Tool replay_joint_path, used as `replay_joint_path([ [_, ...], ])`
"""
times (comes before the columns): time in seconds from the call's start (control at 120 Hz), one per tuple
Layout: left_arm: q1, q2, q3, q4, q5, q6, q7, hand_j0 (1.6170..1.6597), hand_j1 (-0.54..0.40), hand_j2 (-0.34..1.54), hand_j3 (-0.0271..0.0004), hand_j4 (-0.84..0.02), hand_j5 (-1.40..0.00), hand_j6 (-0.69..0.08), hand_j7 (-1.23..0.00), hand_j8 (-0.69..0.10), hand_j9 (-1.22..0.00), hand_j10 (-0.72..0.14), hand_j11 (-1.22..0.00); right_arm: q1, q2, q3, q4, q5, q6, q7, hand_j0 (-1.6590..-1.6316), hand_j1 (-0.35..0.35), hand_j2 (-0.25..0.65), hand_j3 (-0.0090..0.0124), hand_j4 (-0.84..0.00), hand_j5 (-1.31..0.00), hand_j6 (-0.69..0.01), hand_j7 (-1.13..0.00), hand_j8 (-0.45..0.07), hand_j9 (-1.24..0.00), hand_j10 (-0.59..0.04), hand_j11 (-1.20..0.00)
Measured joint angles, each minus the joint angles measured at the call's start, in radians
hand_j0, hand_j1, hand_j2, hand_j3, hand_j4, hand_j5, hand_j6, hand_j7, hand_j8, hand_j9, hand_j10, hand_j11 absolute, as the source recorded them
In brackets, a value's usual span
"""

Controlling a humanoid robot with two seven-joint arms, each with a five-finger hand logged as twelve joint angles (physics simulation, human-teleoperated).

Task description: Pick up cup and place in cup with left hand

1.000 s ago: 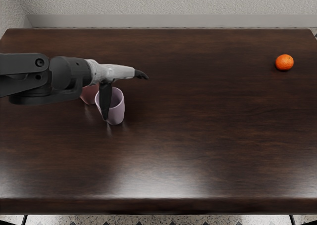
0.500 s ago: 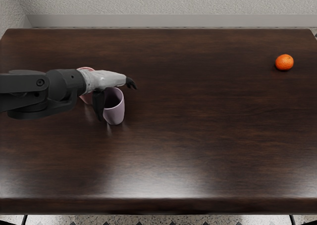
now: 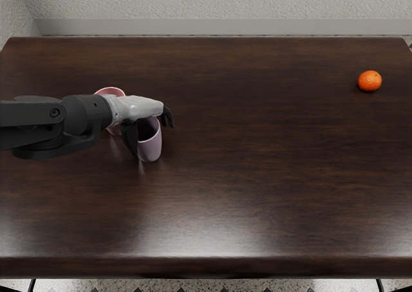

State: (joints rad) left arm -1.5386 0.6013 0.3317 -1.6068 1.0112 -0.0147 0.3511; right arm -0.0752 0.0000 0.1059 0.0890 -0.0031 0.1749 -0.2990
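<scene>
My left hand (image 3: 149, 132) is above and around the upper part of the lavender cup (image 3: 150, 150). Its dark thumb hangs along the cup's left side, and its bent fingers (image 3: 168, 117) reach past the back right of the rim. The hand looks open, with no firm grasp visible. Part of the cup's rim is hidden under the hand. Behind and left of it stands the pink cup (image 3: 110, 90), upright and partly covered by the wrist and hand. The right hand is out of view.
An orange (image 3: 369, 81) lies at the back right of the dark wooden table (image 3: 257, 176). A pale wall (image 3: 219, 2) rises behind the table. The left forearm crosses the table's left side.
My left hand has moved toward the table's front and slightly left, down around the lavender cup. Its fingers are more bent, and more of the pink cup's rim shows.
</scene>
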Motion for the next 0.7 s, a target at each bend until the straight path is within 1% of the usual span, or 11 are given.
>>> replay_joint_path([
  [0.075,-0.001,0.002,0.0,0.0,-0.001,0.0,0.001,1.6579,-0.103,0.08,0.0,-0.39,-0.49,-0.391,-0.49,-0.345,-0.5,-0.386,-0.5,0.0,0.0,0.0,0.0,0.0,0.0,0.0,-1.6581,-0.349,0.0,0.0,0.0,0.0,-0.001,0.0,0.0,0.0,0.0,0.0],
  [0.117,-0.001,0.002,0.0,0.0,-0.002,0.0,0.001,1.6576,-0.108,0.08,0.0,-0.397,-0.51,-0.397,-0.51,-0.325,-0.51,-0.369,-0.52,0.0,0.0,0.0,0.0,0.0,0.0,0.0,-1.6581,-0.349,0.0,0.0,0.0,0.0,-0.001,0.0,0.0,0.0,0.0,0.0],
  [0.192,-0.006,0.002,-0.001,-0.001,-0.003,0.0,0.001,1.6571,-0.111,0.08,0.0,-0.412,-0.54,-0.412,-0.54,-0.326,-0.54,-0.363,-0.54,0.0,0.0,0.0,0.0,0.0,0.0,0.0,-1.6581,-0.349,0.0,0.0,0.0,0.0,0.0,0.0,0.0,0.0,0.0,0.0],
  [0.2,-0.007,0.002,-0.001,-0.001,-0.004,0.0,0.001,1.6571,-0.115,0.08,0.0,-0.412,-0.55,-0.402,-0.55,-0.311,-0.55,-0.353,-0.55,0.0,0.0,0.0,0.0,0.0,0.0,0.0,-1.6581,-0.349,0.0,0.0,0.0,0.0,0.0,0.0,0.0,0.0,0.0,0.0],
  [0.275,-0.01,0.0,-0.001,-0.002,-0.006,0.0,0.001,1.6567,-0.116,0.08,0.0,-0.424,-0.57,-0.409,-0.57,-0.319,-0.56,-0.353,-0.57,0.0,0.0,0.0,0.0,0.0,0.0,0.0,-1.6581,-0.349,0.0,0.0,0.0,0.0,0.0,0.0,0.0,0.0,0.0,0.0],
  [0.283,-0.011,0.0,-0.001,-0.002,-0.007,-0.001,0.001,1.6565,-0.117,0.09,0.0,-0.423,-0.57,-0.399,-0.57,-0.301,-0.57,-0.346,-0.57,0.0,0.0,0.0,0.0,0.0,0.0,0.0,-1.6581,-0.349,0.0,0.0,0.0,0.0,0.0,0.0,0.0,0.0,0.0,0.0],
  [0.383,-0.021,-0.001,-0.002,-0.003,-0.01,-0.002,0.001,1.6561,-0.119,0.09,0.0,-0.43,-0.6,-0.382,-0.59,-0.286,-0.59,-0.337,-0.59,0.0,0.0,0.0,0.0,0.0,0.0,0.0,-1.6581,-0.349,0.0,0.0,0.0,0.0,0.0,0.0,0.0,0.0,0.0,0.0],
  [0.5,-0.034,-0.001,-0.001,-0.005,-0.013,-0.003,0.002,1.6557,-0.116,0.09,0.0,-0.438,-0.61,-0.385,-0.61,-0.294,-0.6,-0.346,-0.61,0.0,0.0,0.0,0.0,0.0,0.0,0.0,-1.6581,-0.349,0.0,0.0,0.0,0.0,0.0,0.0,0.0,0.0,0.0,0.0],
  [0.525,-0.038,-0.001,-0.001,-0.005,-0.014,-0.004,0.002,1.6555,-0.124,0.09,0.0,-0.437,-0.62,-0.356,-0.61,-0.268,-0.61,-0.326,-0.61,0.0,0.0,0.0,0.0,0.0,0.0,0.0,-1.6581,-0.349,0.0,0.0,0.0,0.0,0.0,0.0,0.0,0.0,0.0,0.0],
  [0.625,-0.056,-0.002,-0.001,-0.007,-0.017,-0.007,0.001,1.6555,-0.114,0.09,0.0,-0.444,-0.62,-0.384,-0.61,-0.293,-0.62,-0.349,-0.62,0.0,0.0,0.0,0.0,0.0,0.0,0.0,-1.6581,-0.349,0.0,0.0,0.0,0.0,0.0,0.0,0.0,0.0,0.0,0.0],
  [0.7,-0.073,-0.002,-0.001,-0.01,-0.023,-0.01,0.0,1.6554,-0.117,0.09,0.0,-0.446,-0.63,-0.38,-0.62,-0.291,-0.62,-0.347,-0.62,0.0,0.0,0.0,0.0,0.0,0.0,0.0,-1.6581,-0.349,0.0,0.0,0.0,0.0,0.0,0.0,0.0,0.0,0.0,0.0],
])
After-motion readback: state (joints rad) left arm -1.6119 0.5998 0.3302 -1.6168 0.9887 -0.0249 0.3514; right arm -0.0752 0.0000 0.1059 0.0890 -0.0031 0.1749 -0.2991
